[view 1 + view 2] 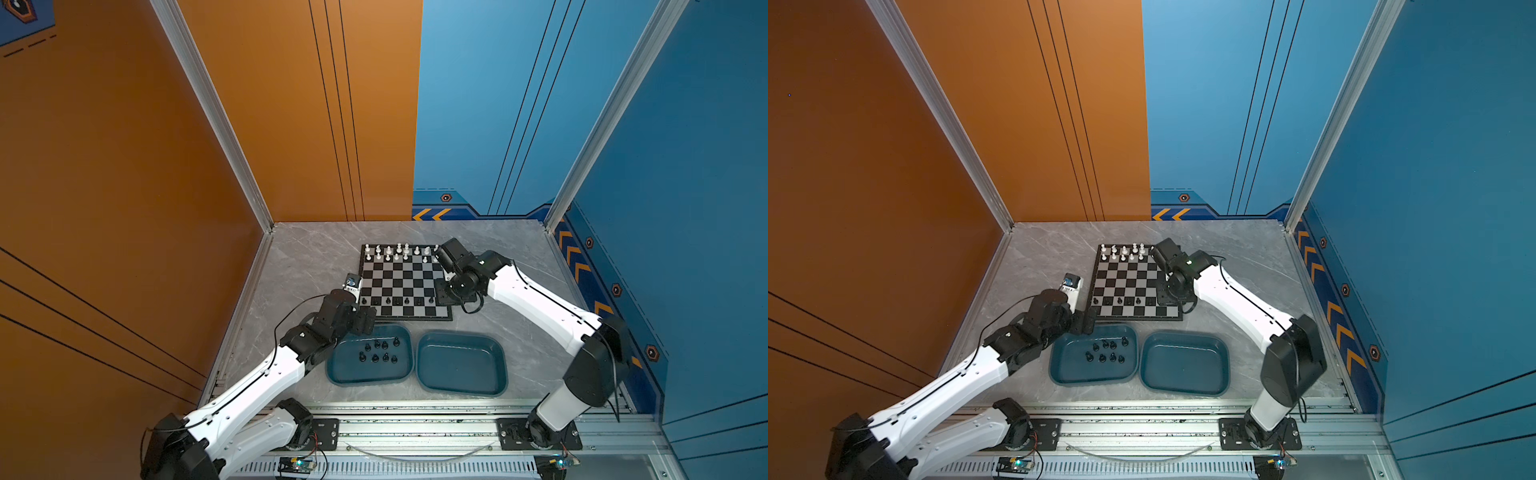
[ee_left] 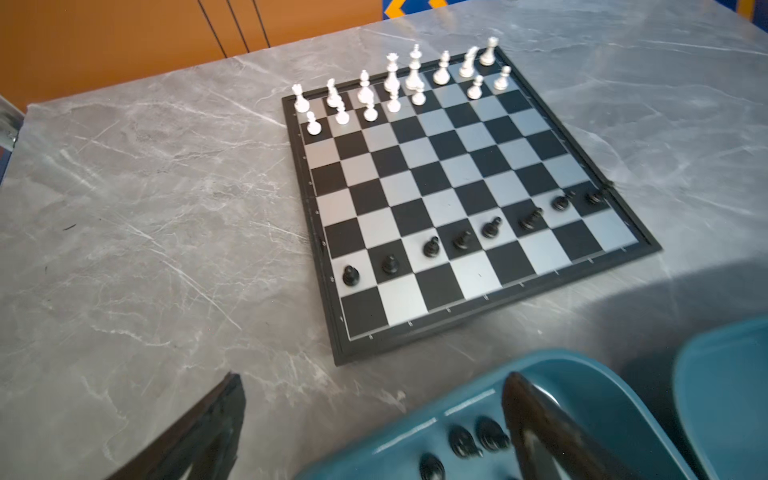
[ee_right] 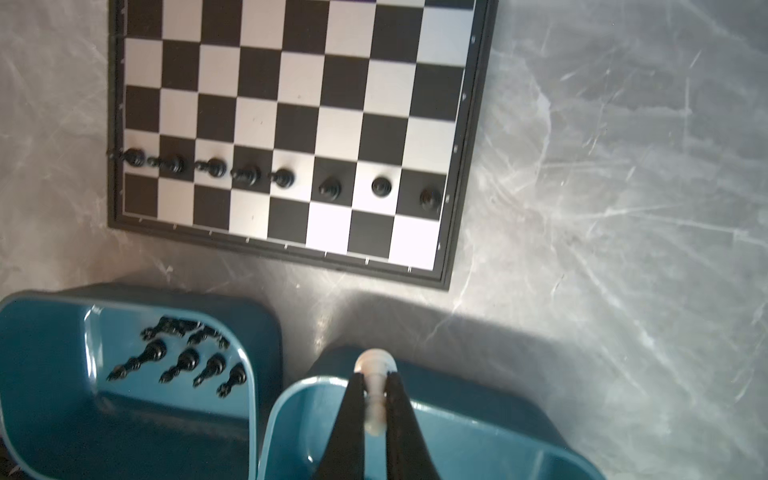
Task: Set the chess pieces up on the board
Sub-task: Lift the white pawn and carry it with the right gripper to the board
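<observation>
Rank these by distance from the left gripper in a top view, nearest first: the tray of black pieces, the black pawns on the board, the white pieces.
1. The tray of black pieces: its far-left corner lies under the open jaws of the left gripper.
2. The black pawns: along the board's near side.
3. The white pieces: at the board's far edge.

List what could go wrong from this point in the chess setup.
1. The right pincer grips the white pawn by its thin stem, so it may tilt or slip.
2. The one empty pawn square sits between close-set white pieces; lowering there might topple them.
3. The open left pincer hovers at the tray of crowded black pieces and could knock neighbours.
</observation>
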Tool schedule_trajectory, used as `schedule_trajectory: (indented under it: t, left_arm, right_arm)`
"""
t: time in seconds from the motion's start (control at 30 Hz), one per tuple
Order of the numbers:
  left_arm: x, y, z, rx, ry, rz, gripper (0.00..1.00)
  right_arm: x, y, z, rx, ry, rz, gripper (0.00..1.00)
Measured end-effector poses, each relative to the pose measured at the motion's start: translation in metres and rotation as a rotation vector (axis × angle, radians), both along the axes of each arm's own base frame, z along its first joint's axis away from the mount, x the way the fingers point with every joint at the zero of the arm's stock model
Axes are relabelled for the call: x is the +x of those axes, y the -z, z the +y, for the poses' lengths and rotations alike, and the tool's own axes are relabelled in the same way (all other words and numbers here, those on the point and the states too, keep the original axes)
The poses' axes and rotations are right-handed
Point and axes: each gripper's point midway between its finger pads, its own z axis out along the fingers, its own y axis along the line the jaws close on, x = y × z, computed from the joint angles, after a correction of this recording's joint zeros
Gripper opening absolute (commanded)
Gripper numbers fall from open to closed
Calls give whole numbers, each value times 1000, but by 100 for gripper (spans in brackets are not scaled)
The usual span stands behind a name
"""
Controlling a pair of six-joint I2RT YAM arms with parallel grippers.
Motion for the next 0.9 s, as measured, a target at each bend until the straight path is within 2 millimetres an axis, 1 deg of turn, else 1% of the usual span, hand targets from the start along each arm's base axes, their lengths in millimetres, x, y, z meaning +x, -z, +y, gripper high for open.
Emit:
schedule_trajectory:
  t: [0.07,0.13,0.23,0.33,0.43,0.5,0.6,0.73,0.9]
  left_arm:
    - [19,-2,-2,-7,-1,9,98]
    - [40,-5,-9,-11,14,15,98]
    - [70,-10,-20,-20,37,18,98]
    - [96,-12,-31,-39,51,15,98]
    - [116,-12,-39,-59,63,18,98]
    - [125,-10,-41,-68,68,25,98]
    - [135,-10,-42,-79,70,32,98]
    - [140,-11,-38,-90,66,32,98]
    - [141,-11,-33,-95,59,38,98]
  right_arm:
    - [21,7,5,-14,-2,12,9]
    - [44,16,12,-25,-7,26,9]
    - [82,27,28,-12,-14,26,9]
    - [115,39,42,1,-15,21,9]
    - [144,50,53,18,-16,7,9]
    - [157,60,57,25,-14,4,9]
    - [168,76,59,32,-9,17,9]
    - [169,94,57,19,-4,46,9]
    - [169,94,57,19,-7,43,9]
